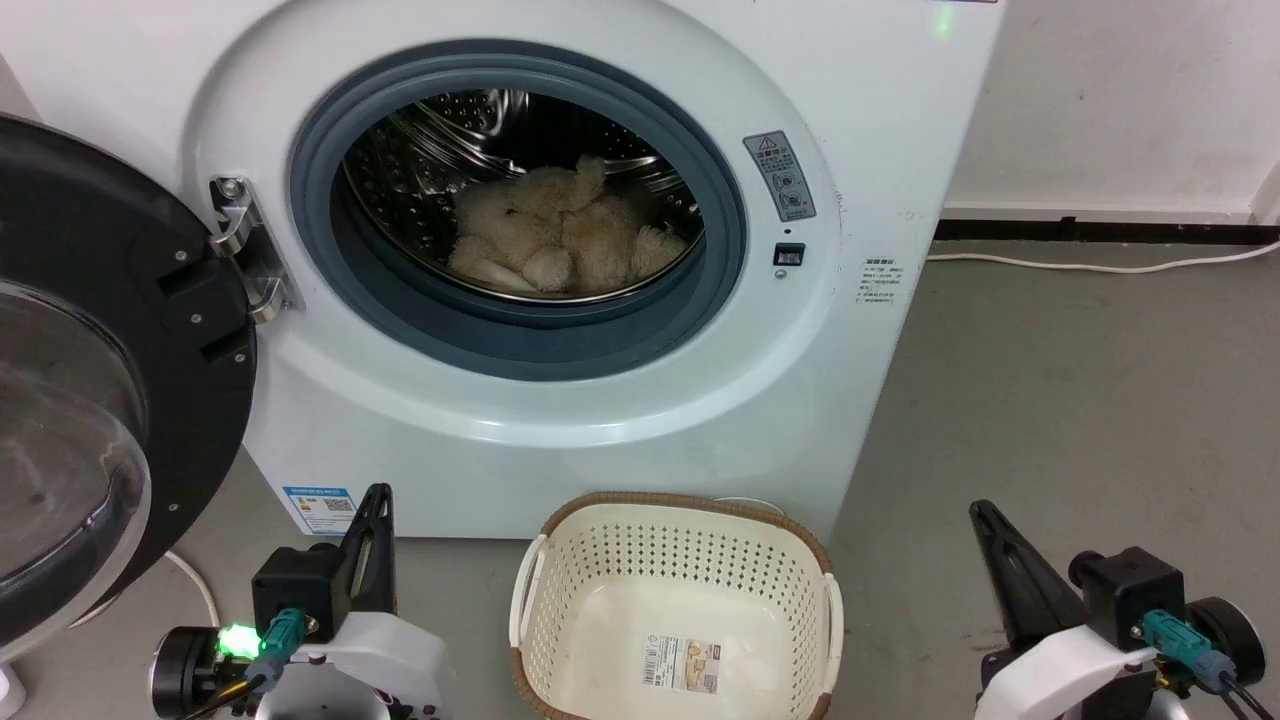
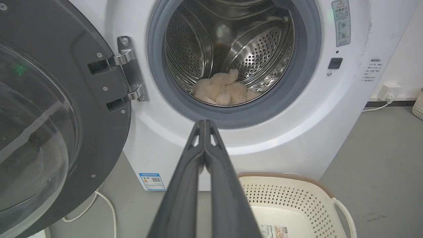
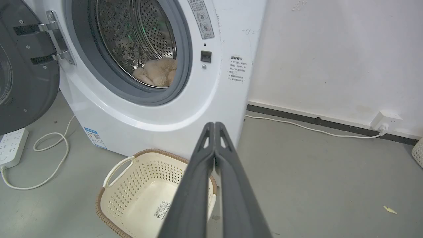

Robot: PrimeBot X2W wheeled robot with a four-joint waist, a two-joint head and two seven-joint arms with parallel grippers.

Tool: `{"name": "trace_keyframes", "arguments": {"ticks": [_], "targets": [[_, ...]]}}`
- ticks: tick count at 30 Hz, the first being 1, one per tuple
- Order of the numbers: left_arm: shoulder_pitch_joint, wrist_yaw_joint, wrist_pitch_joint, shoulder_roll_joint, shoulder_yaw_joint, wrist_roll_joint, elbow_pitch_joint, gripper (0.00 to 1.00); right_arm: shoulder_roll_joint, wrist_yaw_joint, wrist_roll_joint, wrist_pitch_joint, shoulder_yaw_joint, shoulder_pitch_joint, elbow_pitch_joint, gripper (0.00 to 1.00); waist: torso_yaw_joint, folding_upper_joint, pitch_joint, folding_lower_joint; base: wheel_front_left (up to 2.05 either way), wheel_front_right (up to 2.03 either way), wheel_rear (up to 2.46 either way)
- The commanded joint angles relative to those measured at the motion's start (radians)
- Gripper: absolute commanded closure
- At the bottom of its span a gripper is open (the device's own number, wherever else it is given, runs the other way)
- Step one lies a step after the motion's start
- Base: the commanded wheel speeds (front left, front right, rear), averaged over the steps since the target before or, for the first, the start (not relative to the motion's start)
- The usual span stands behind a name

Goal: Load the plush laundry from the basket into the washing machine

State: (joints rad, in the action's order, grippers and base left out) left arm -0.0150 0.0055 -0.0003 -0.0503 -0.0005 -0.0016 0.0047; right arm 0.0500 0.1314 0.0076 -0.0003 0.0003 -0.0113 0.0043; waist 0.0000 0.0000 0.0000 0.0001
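Note:
The plush laundry [image 1: 555, 235] lies inside the steel drum of the washing machine [image 1: 620, 420], a cream shaggy bundle [image 2: 223, 89] resting on the drum floor [image 3: 157, 71]. The basket [image 1: 680, 600] stands on the floor before the washer with nothing in it, its bottom label showing [image 2: 297, 205] [image 3: 138, 195]. My left gripper [image 1: 380, 492] is low at the left, shut with nothing held [image 2: 205, 121]. My right gripper [image 1: 978, 508] is low at the right, also shut and holding nothing [image 3: 214, 124].
The washer's black-framed glass door [image 1: 90, 420] hangs open at the left. A white cable [image 1: 1100, 265] runs along the wall base to a socket [image 3: 385, 120]. A power strip [image 3: 11, 145] and looped cord [image 3: 53, 155] lie on the grey floor left of the washer.

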Motion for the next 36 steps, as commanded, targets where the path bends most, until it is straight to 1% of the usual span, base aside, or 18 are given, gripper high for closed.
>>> {"name": "trace_keyframes", "arguments": {"ticks": [1, 36], "targets": [[0.015, -0.005, 0.0, 0.0, 0.0, 0.002, -0.005, 1.0, 0.0, -0.001, -0.008, 0.0, 0.0, 0.011, -0.004, 1.0, 0.0, 0.0, 0.0, -0.0001, 0.0, 0.0, 0.0], [0.015, -0.005, 0.0, 0.0, 0.0, 0.002, -0.005, 1.0, 0.0, -0.001, -0.008, 0.0, 0.0, 0.011, -0.004, 1.0, 0.0, 0.0, 0.0, -0.0001, 0.0, 0.0, 0.0]]}}
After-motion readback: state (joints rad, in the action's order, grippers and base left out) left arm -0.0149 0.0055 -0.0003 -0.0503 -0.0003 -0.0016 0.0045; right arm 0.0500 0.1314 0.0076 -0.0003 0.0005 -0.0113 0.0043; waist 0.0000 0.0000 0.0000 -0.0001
